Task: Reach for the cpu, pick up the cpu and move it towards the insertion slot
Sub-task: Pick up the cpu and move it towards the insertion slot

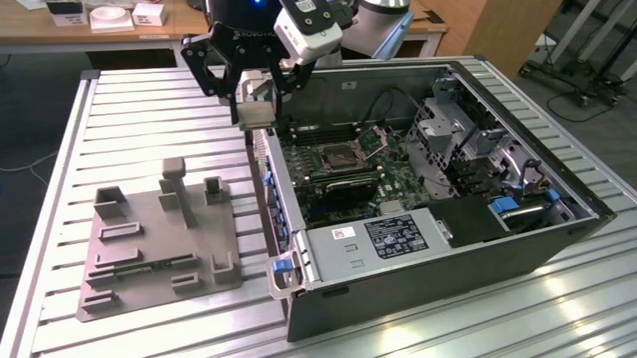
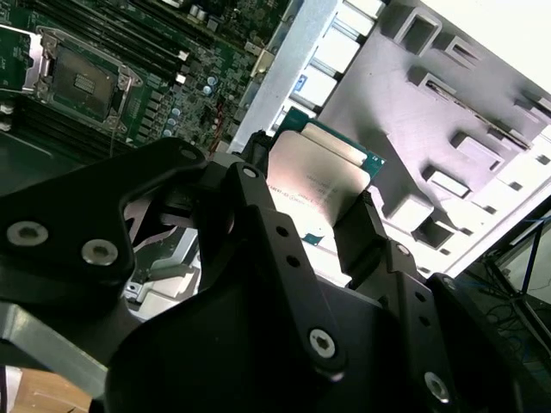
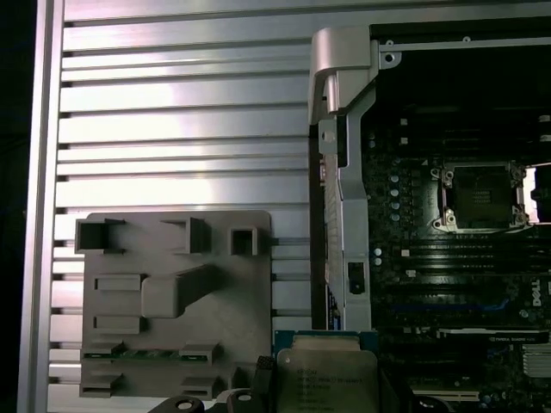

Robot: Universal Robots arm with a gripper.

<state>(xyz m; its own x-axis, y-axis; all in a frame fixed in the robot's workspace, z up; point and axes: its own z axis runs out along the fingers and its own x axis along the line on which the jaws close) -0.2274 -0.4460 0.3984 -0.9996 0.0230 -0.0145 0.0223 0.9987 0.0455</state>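
1. Your gripper (image 1: pixel 256 101) is clamped on the cpu (image 1: pixel 256 114). In the exterior view the chip hangs between the black fingers, raised above the case wall at about 11 o'clock from the slot (image 1: pixel 339 155).

2. In the second wrist view the cpu (image 2: pixel 320 191) shows its silvery plate with a thin green edge behind, and a black finger (image 2: pixel 362 231) presses on its side. The hold is at the edges, probably so that the plate stays flat and the underside stays untouched.

3. In the first wrist view the cpu (image 3: pixel 326 372) sits level, over the seam between the tray (image 3: pixel 176 301) and the case (image 3: pixel 344 172). By my reading it is lifted and only part of the way across.

4. The slot (image 3: pixel 479 196) lies open on the green board, its metal frame around a dark centre. In the first wrist view it stands at about 1 o'clock from the chip, well apart from it. In the second wrist view you see the same slot (image 2: pixel 79 83) beyond the gripper body.

5. The tray (image 1: pixel 159 239) rests on the ribbed table (image 1: pixel 130 127), at about 8 o'clock from the gripper in the exterior view.

6. The case (image 1: pixel 438 246) lies on its side with the open face up, which I judge is why the chip is carried high: it has to pass over the wall.
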